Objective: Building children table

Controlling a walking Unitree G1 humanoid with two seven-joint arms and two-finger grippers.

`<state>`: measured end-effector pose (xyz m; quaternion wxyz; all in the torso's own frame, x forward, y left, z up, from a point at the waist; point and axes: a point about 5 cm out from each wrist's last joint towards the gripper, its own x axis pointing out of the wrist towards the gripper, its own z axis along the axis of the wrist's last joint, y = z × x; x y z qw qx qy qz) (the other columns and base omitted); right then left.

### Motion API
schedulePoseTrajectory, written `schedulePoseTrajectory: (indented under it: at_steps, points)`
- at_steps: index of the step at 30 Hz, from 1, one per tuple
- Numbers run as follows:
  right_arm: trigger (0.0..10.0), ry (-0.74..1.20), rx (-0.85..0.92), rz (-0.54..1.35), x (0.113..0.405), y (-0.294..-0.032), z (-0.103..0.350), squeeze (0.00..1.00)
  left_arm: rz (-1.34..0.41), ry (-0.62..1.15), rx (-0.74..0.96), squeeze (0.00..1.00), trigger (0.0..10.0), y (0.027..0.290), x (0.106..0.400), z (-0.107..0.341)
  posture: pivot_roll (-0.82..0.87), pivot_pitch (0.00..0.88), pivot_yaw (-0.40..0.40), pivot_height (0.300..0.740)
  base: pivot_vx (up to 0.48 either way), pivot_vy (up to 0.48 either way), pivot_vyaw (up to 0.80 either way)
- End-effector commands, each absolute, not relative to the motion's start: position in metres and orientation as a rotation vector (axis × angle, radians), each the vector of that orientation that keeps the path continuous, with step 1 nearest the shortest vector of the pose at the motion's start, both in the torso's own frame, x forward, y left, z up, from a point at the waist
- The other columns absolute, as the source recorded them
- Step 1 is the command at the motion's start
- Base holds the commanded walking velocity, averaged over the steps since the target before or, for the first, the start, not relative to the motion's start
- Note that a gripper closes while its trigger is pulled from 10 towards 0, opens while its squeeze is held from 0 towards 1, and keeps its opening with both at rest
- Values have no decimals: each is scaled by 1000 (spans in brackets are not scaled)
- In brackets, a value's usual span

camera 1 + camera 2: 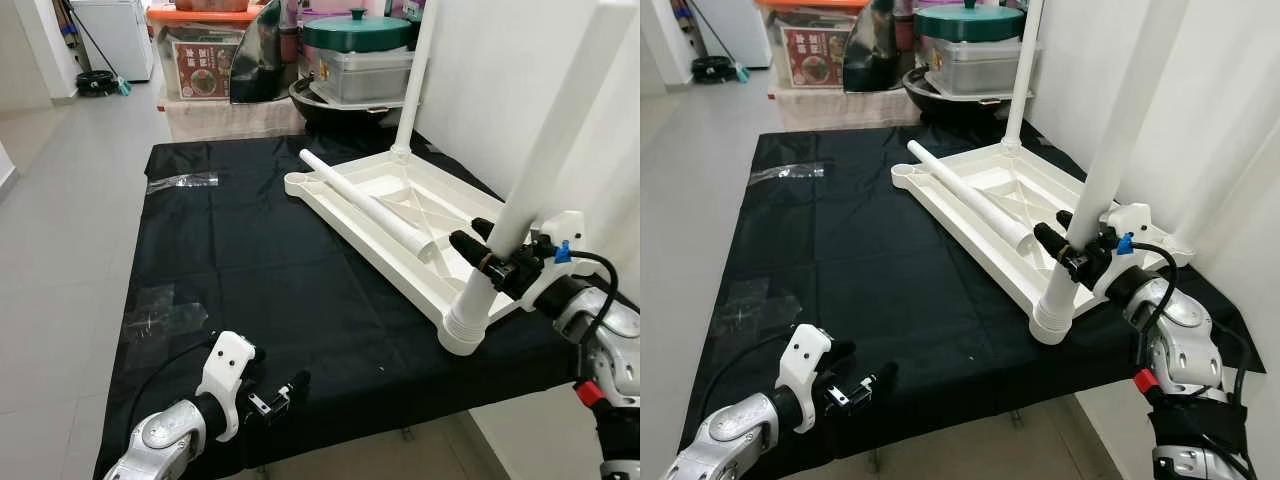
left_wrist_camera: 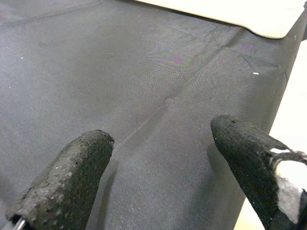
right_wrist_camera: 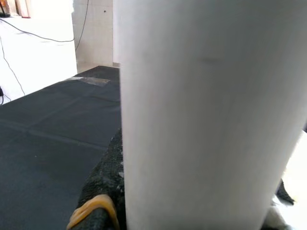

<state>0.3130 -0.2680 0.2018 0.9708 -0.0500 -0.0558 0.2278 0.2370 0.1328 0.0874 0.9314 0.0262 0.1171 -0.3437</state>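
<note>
From the left eye view, the white tabletop (image 1: 380,215) lies upside down on the black cloth (image 1: 240,260), toward the right and far side, presumably so the leg sockets face up for fitting. One leg (image 1: 412,80) stands upright in the far corner socket, a loose leg (image 1: 370,205) lies across the underside, and the near leg (image 1: 540,170) rises from the near corner socket, where the right gripper (image 1: 490,255) has its black fingers closed around it low down, likely to steady or twist it home. The left gripper (image 1: 275,398) hovers low at the near left edge of the cloth, holding nothing. Far behind, a red box (image 1: 200,65) carries printed writing too small to read. The right eye view repeats this, showing a strip of clear tape (image 1: 788,172) on the far left of the cloth. In the left wrist view the fingers (image 2: 67,182) stand well apart over bare cloth, a corner of the tabletop beyond them. In the right wrist view the held leg is pressed close between the pads, one finger (image 3: 103,191) visible beside it.
</note>
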Motion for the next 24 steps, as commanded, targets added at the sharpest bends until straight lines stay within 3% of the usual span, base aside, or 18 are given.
schedulePoseTrajectory:
  at_steps: [1,11,24]
  points:
    - [0,-127,-122,442,313,-274,205,0,-707,259,60,0,10000,134,234,84,6,0,-50,740,0,0,0]
    - [0,-100,-106,343,314,-275,196,0,-708,259,57,0,10000,133,235,84,0,0,-50,740,0,0,0]
    - [0,1,-75,140,312,-252,164,0,-699,260,55,0,10000,133,235,83,-3,0,-57,740,0,0,0]
